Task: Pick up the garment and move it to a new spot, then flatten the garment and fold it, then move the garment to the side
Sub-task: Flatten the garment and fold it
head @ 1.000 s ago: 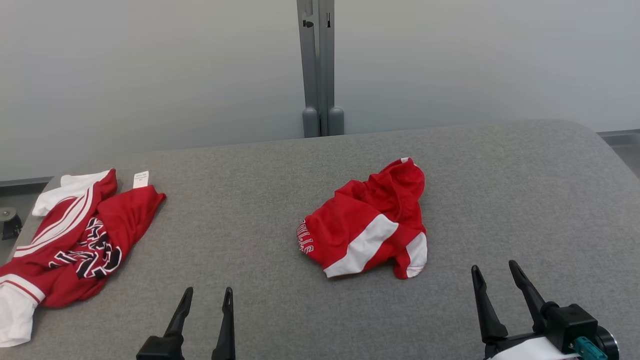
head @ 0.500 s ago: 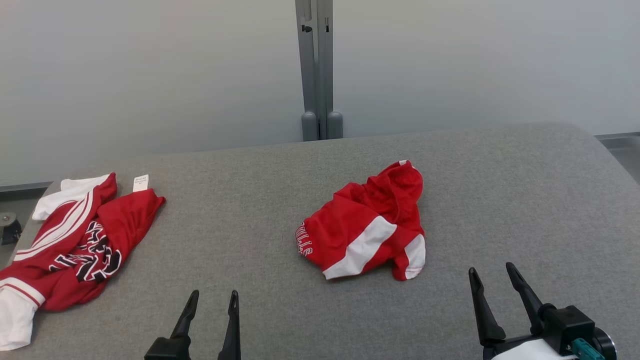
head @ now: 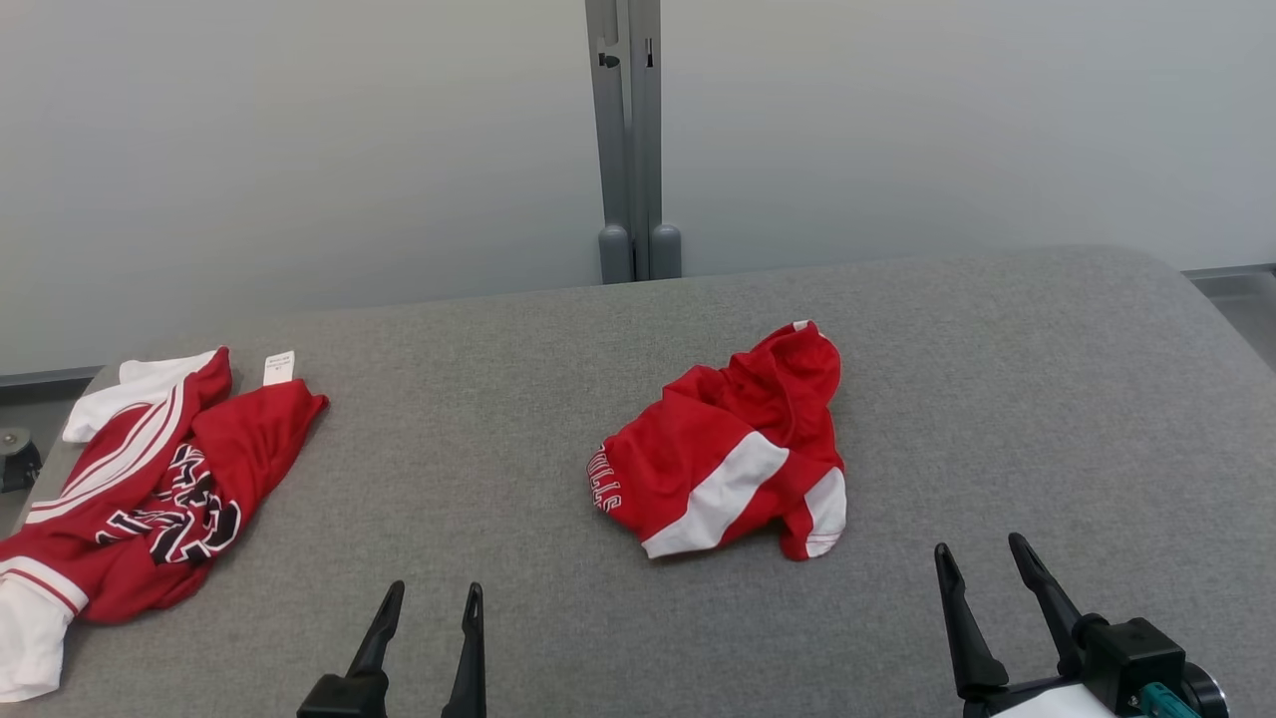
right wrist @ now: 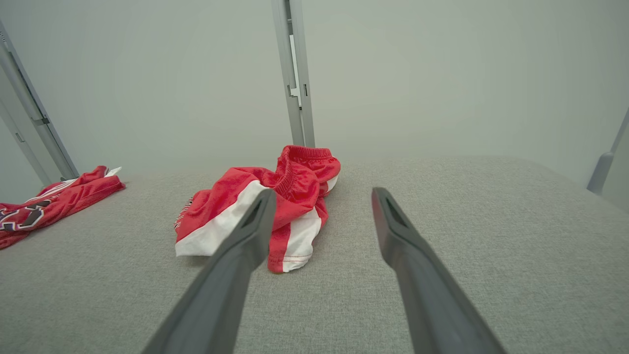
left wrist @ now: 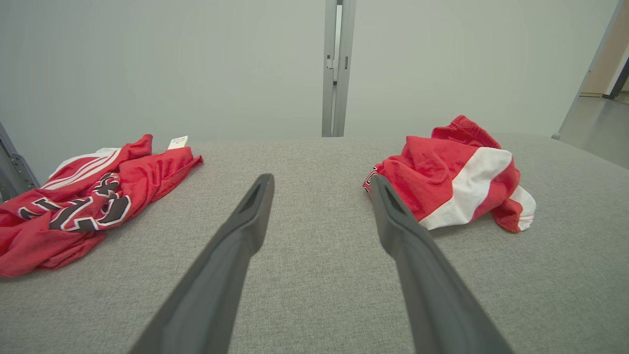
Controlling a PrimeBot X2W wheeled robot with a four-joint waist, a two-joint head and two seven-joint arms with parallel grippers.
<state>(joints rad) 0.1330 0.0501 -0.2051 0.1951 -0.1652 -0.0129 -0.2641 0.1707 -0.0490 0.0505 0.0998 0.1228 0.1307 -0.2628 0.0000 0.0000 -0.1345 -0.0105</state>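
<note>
1. Shorts (head: pixel 733 449) are what I'd take as the garment here: red basketball shorts with white side panels and a bit of lettering at one hem. They lie in a crumpled heap around the middle of the grey fabric-covered surface (head: pixel 997 399), with nothing touching them.
2. Both hands are empty. The left hand (head: pixel 436 588) and right hand (head: pixel 977 544) sit at the near edge with their fingers spread wide, pointing roughly toward the heap. The right one looks a little nearer, but both are well short of it.
3. Handling guess: thin, shiny jersey-type fabric, so very light, totally limp and probably a bit slippery. It won't hold any shape when lifted, it'll just hang and swing. A pinch on a single layer could slide right out.
4. Best spot to grab, I reckon, is the elastic waistband (right wrist: pixel 304 157) at the far end of the heap. It's ribbed, thicker than the rest and bunched up high, so the fingers could get around it without digging into the padding. The hems (head: pixel 812 529) on the near side lie flat and look harder to get under.
5. For flattening you'd want a hand at each end of that waistband. From this pile I can't tell where the ends are, since the legs are folded over each other.
6. A red jersey (head: pixel 169 479) is sprawled at the far left, well apart from the shorts. I'd keep the new spot away from it.
</note>
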